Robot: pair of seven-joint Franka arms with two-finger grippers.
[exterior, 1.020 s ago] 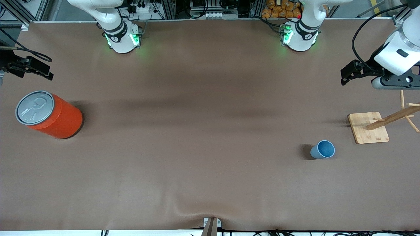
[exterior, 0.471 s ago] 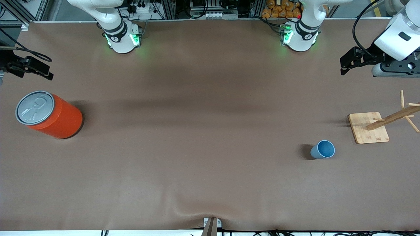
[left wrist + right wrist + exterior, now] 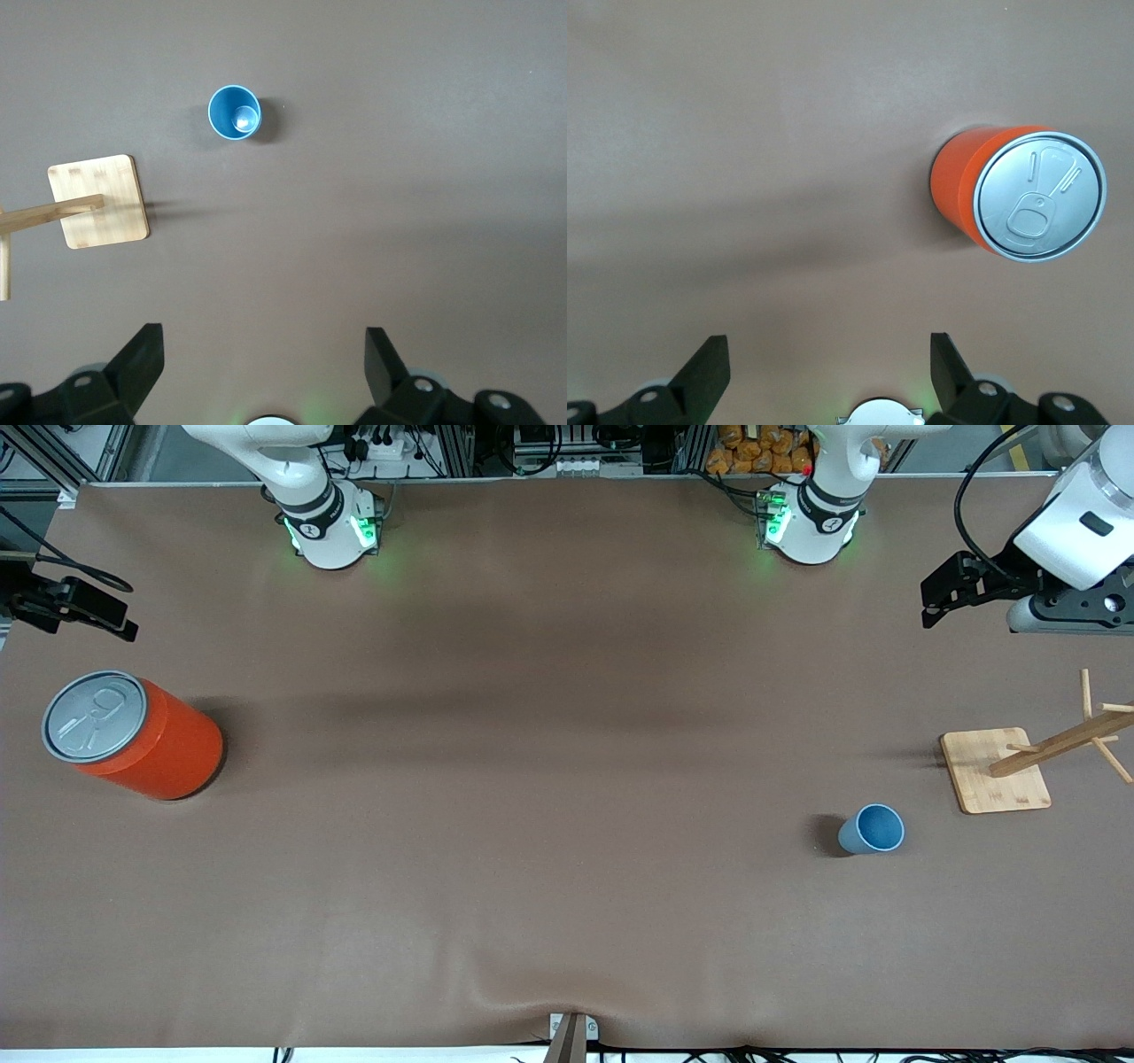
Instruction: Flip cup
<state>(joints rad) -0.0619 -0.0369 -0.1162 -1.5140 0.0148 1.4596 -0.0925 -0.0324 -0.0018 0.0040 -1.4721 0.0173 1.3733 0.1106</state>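
Note:
The cup point(image 3: 871, 830) is a small light-blue tumbler standing upright, mouth up, on the brown table toward the left arm's end. It also shows in the left wrist view point(image 3: 235, 112), its darker inside visible. My left gripper point(image 3: 264, 341) is open and empty, high over bare table, well apart from the cup. Its wrist point(image 3: 1067, 540) shows at the edge of the front view. My right gripper point(image 3: 830, 347) is open and empty, high over bare table beside the orange can.
A big orange can point(image 3: 133, 735) with a grey pull-tab lid stands at the right arm's end; it also shows in the right wrist view point(image 3: 1019, 195). A wooden peg stand on a square base point(image 3: 994, 771) stands beside the cup, farther from the front camera.
My left arm has moved up and away from the wooden stand toward its base's edge of the table. My right arm's black wrist part has shifted slightly. The cup has not moved.

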